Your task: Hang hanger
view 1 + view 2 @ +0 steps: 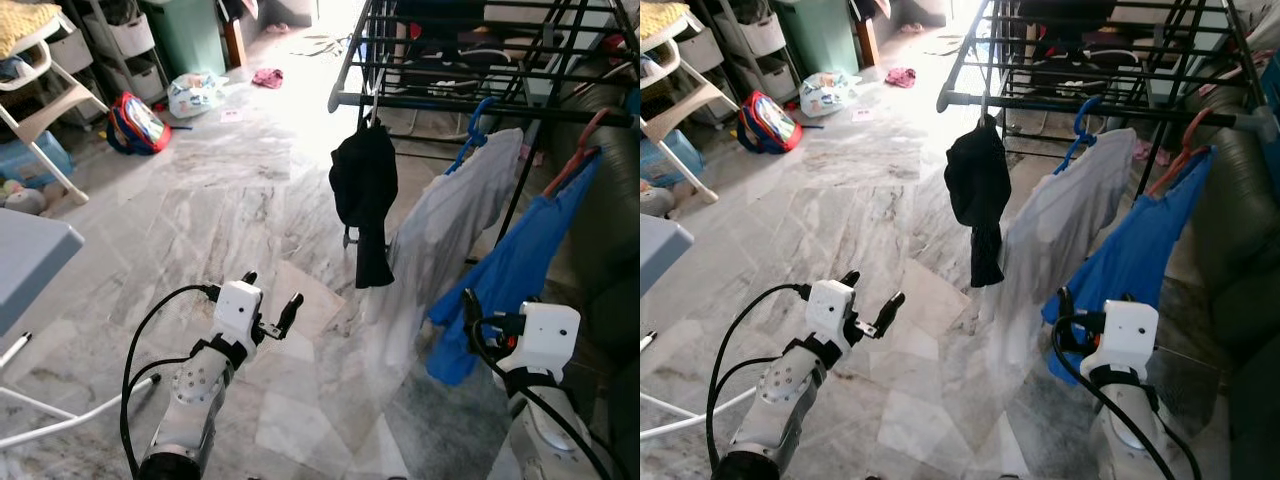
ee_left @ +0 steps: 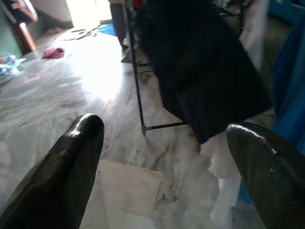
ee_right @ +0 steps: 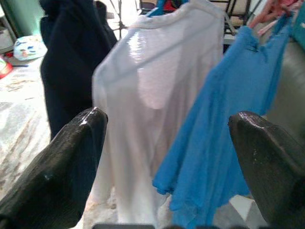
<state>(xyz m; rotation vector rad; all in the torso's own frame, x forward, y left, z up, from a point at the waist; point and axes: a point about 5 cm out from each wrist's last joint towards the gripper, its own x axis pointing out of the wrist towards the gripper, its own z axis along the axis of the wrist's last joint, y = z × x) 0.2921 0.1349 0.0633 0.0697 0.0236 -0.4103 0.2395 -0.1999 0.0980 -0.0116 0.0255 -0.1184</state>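
**Spotter:** Marble floor (image 1: 200,200) first, grey-veined, running out ahead of both your arms. Well beyond your left gripper (image 1: 270,300), off to its left, you have a red backpack (image 1: 137,122) and a white plastic bag (image 1: 195,93) lying on the tiles.

**Operator:** And that gripper itself?

**Spotter:** Your left gripper hangs low over the floor with its two fingers (image 2: 66,167) spread wide and nothing between them. Straight ahead of the jaws, and higher, a black garment (image 1: 364,195) hangs from the front rail of the drying rack (image 1: 450,103).

**Operator:** Where is the hanger?

**Spotter:** You have two in sight. Past the black garment, a blue hanger (image 1: 473,130) is hooked on that same rail and carries a white shirt (image 1: 440,240), which drapes down in front of your right gripper's jaws. Next along, a reddish hanger (image 1: 580,150) holds a blue shirt (image 1: 510,275); I cannot tell exactly where its hook catches the rack.

**Operator:** Right side?

**Spotter:** Your right gripper (image 3: 167,143) sits level with the lower part of the blue shirt, fingers (image 3: 66,162) parted wide, gripping nothing. Between those jaws you look onto the white shirt and the blue shirt side by side, touching, with the black garment beyond the white one. A dark sofa (image 1: 610,230) stands behind the blue shirt.
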